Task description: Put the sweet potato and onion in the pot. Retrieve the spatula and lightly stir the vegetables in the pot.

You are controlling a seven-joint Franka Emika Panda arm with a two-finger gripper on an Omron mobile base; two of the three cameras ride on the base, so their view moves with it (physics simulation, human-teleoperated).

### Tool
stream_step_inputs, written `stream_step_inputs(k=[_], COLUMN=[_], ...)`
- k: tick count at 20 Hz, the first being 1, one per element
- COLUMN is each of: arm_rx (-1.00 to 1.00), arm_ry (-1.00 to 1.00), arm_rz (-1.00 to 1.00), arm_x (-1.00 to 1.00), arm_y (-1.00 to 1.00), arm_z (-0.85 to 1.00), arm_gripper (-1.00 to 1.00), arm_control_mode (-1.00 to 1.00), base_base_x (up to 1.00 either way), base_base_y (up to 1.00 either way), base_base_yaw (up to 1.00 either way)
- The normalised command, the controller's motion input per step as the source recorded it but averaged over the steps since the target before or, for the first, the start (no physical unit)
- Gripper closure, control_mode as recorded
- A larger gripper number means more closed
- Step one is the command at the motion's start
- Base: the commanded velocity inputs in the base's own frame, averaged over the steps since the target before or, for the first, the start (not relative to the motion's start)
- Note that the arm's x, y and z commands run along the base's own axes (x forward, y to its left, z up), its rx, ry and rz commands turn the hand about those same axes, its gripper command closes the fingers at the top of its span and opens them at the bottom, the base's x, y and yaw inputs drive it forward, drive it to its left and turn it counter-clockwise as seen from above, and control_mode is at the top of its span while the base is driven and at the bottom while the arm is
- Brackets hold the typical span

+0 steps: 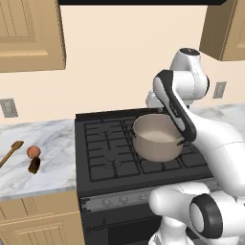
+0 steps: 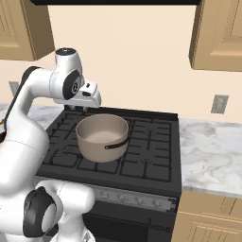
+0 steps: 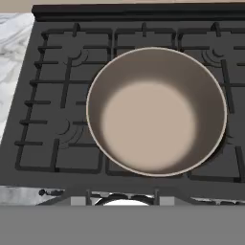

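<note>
The gripper (image 2: 81,109) is hanging under the white hand over the back of the stove (image 2: 151,146). Its dark fingers are showing as small stubs there, too small to tell how far apart they are sitting or whether anything is between them.

Just below and in front of it, the pot (image 2: 101,142) is standing upright on the black grates, its pale inside lying bare in the hand view (image 3: 148,127), with a dark side handle facing the right of the stove. Grate bars and burner rings are surrounding the pot on every side (image 3: 52,119). In the left base view the arm's own dark-edged link is crossing the pot's right rim (image 1: 155,141) and hiding most of the hand.

Further off, to the left of the stove (image 1: 103,143), the marble counter (image 1: 57,139) is carrying the other things, all well apart from the gripper. The onion (image 1: 33,151) is sitting just behind the sweet potato (image 1: 34,165), the two nearly touching. The spatula (image 1: 10,153) is lying at a slant beside them, towards the picture's left edge, blade pointing to the wall.

Farthest away, a wall outlet (image 1: 8,108) is showing above that counter, and wooden cabinets (image 1: 28,33) are hanging overhead.
</note>
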Motion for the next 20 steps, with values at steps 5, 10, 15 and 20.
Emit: stream_step_inputs(k=[5, 10, 15, 20], arm_rx=[0.00, 0.00, 0.00, 0.00], arm_ry=[0.07, 0.11, 0.02, 0.01], arm_rz=[0.00, 0.10, 0.12, 0.07], arm_x=[-0.15, -0.03, 0.00, 0.01], arm_y=[0.39, 0.99, 1.00, 1.00], arm_z=[-0.06, -0.27, -0.24, -0.35], arm_gripper=[-1.00, -1.00, -1.00, -1.00], arm_control_mode=[-1.00, -1.00, -1.00, -1.00], base_base_x=[0.00, 0.00, 0.00, 0.00], base_base_y=[0.00, 0.00, 0.00, 0.00], base_base_yaw=[0.00, 0.00, 0.00, 0.00])
